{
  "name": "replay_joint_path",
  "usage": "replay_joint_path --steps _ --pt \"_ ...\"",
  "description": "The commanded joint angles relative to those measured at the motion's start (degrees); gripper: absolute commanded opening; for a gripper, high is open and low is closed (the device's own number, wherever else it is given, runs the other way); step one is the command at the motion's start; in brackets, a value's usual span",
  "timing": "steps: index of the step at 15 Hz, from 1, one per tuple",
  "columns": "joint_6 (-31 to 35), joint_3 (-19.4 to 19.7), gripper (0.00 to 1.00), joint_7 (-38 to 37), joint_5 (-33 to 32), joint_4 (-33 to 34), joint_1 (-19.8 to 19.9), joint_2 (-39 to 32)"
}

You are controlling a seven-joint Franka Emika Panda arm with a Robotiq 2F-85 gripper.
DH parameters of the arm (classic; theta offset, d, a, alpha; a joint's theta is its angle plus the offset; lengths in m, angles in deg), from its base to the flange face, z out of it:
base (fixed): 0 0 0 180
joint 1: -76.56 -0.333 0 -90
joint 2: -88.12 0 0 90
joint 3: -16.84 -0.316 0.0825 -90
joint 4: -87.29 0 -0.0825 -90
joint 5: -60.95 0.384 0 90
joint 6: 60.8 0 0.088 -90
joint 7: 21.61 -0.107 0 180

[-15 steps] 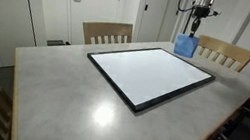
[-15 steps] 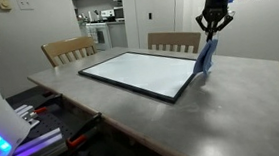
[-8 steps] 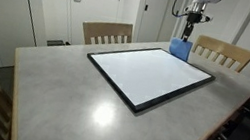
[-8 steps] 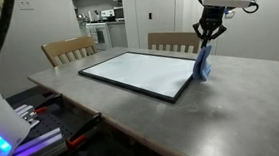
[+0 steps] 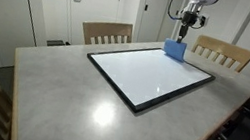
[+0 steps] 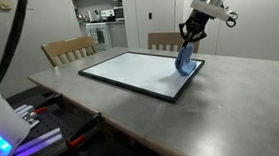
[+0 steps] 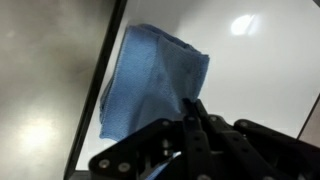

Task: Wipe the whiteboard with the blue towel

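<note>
In the wrist view the grey worktop (image 7: 40,90) is lying at 9 o'clock. The black frame (image 7: 103,70) is running up beside it, and the blue towel (image 7: 150,75) is hanging alongside that frame. All of the cloth is covering the whiteboard (image 7: 265,75), whose glossy white is filling the 3 o'clock side. The jaws are shut tight on a fold at the towel's near edge. From them the cloth is spreading toward 11 o'clock, with its long side lying along the frame.

In an exterior view the towel (image 5: 175,50) is sitting at the 1 o'clock edge of the whiteboard (image 5: 149,76), so nearly all the white surface is stretching away toward 7 o'clock. In an exterior view from another side the towel (image 6: 187,61) is dangling at the board's 3 o'clock edge, and the whiteboard (image 6: 139,73) is opening out toward 9 o'clock. The towel's lower hem seems to be meeting the board, but I cannot tell how firmly it is pressing.

No bowl, bin or tray is showing. I judge the coming move to be a drag from this edge across the open white.
</note>
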Motion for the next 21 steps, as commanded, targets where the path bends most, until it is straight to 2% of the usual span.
replay_joint_path --steps 1,5,12,21 --pt "-1.9 -1.6 0.01 0.7 2.2 1.3 0.8 -2.6" --pt "-2.6 -2.2 0.01 0.2 3.1 2.0 0.5 -5.0" --pt "-1.2 -3.7 0.01 -0.2 2.9 0.1 -0.9 -5.1" --pt "-0.6 -4.1 0.01 -1.0 2.4 -1.2 -4.9 -4.9"
